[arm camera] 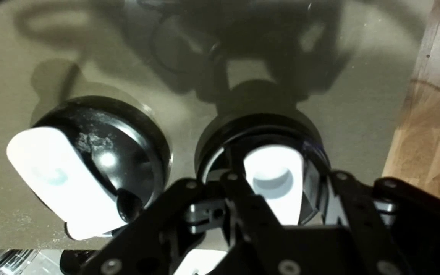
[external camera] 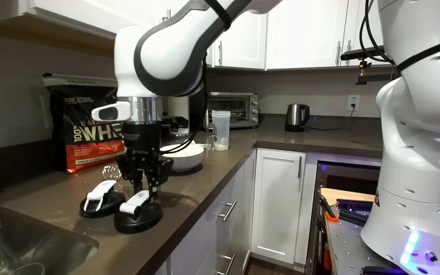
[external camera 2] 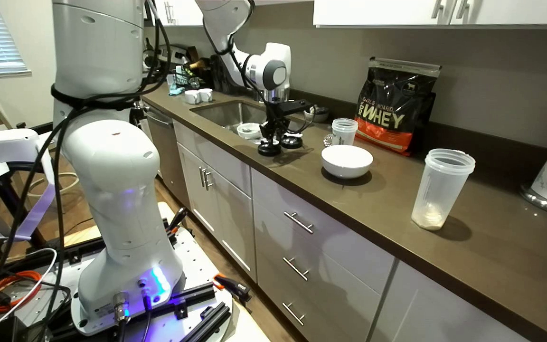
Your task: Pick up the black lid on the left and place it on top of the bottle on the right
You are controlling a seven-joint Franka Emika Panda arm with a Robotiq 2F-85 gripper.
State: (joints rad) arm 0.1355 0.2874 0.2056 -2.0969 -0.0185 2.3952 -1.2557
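Over the black lid (external camera: pixel 138 220), your jaws stand apart astride its white cap (arm camera: pixel 280 185); uneven closing may skew the lid.

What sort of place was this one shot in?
A kitchen, probably in a home, though the pictures don't settle that part. The metal sink set into the counter, the toaster oven and the kettle in an exterior view point to it.
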